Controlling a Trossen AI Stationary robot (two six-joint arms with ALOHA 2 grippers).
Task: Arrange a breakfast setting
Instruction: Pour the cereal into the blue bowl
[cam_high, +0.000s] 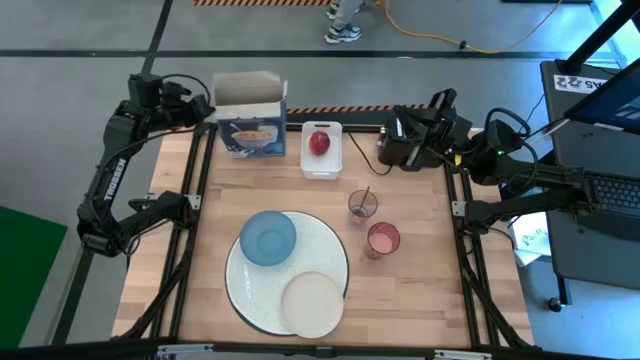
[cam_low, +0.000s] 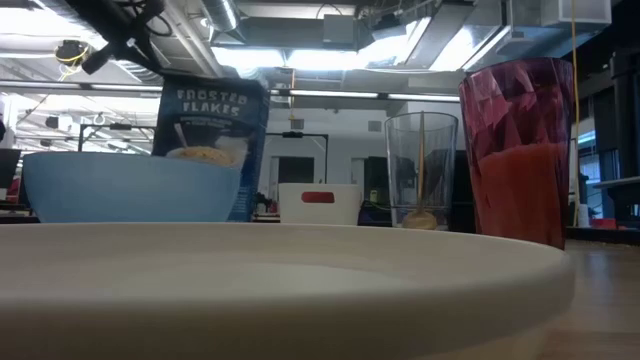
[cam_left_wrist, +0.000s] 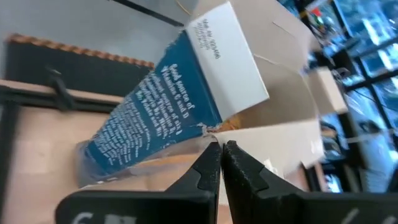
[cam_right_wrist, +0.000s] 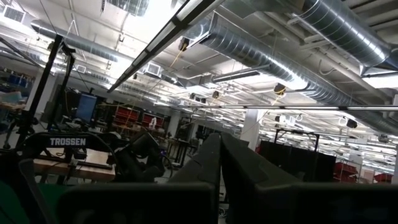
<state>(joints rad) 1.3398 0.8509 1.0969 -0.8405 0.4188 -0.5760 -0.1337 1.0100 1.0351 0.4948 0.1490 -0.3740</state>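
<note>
A blue cereal box (cam_high: 250, 122) stands at the table's far edge with its top flaps open. My left gripper (cam_high: 205, 106) is shut right at the box's left flap (cam_left_wrist: 267, 140). A blue bowl (cam_high: 268, 238) and a small cream plate (cam_high: 312, 302) rest on the big white plate (cam_high: 330, 255). The red apple (cam_high: 319, 142) lies in the white tray (cam_high: 322, 168). A clear cup (cam_high: 362, 207) holds a wooden spoon (cam_low: 421, 160), and a red cup (cam_high: 383, 240) stands beside it. My right gripper (cam_right_wrist: 221, 140) is shut and points up. My left gripper has its shut fingertips (cam_left_wrist: 211, 152) at the edge of the cereal box's open flap, close to where the flap meets the blue side panel (cam_left_wrist: 168, 112). The fingers hide that spot, so I cannot tell whether they touch or pinch the flap.
My right gripper is held up at the far right corner, by the tray. The two cups stand right of centre, to the right of the big plate. Bare wood lies along the table's left side and near right corner. A person's feet (cam_high: 345, 30) show on the floor beyond the far edge.
</note>
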